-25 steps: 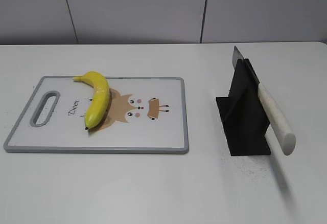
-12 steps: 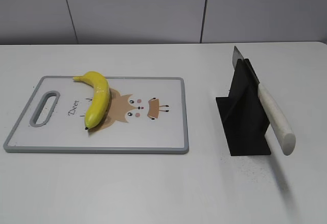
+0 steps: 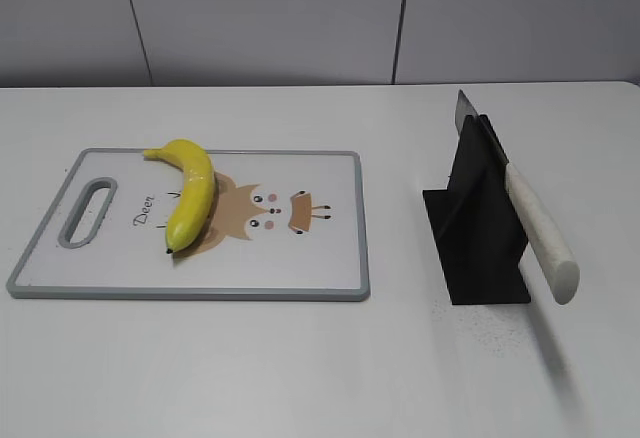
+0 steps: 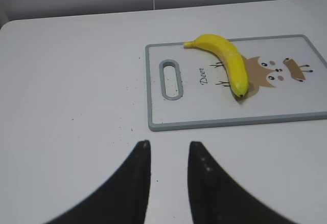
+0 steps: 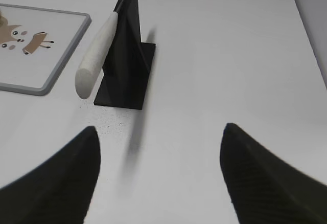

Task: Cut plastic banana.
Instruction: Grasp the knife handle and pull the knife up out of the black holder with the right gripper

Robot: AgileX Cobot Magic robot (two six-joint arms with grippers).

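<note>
Nearest, above the counter's [image 3: 300, 378] front edge, the left gripper [image 4: 168, 147] hangs with its fingers [image 4: 140, 175] set narrow, a slim gap between them, holding nothing. The right gripper's [image 5: 158, 132] fingers [image 5: 255, 173] are spread wide, also empty. Farther back, the plastic banana [image 3: 190, 190] lies on a cutting board [image 3: 300, 258] toward the left edge. Toward the right edge, a white-handled knife [image 3: 535, 233] sits tilted in a black stand [image 3: 478, 238].
</note>
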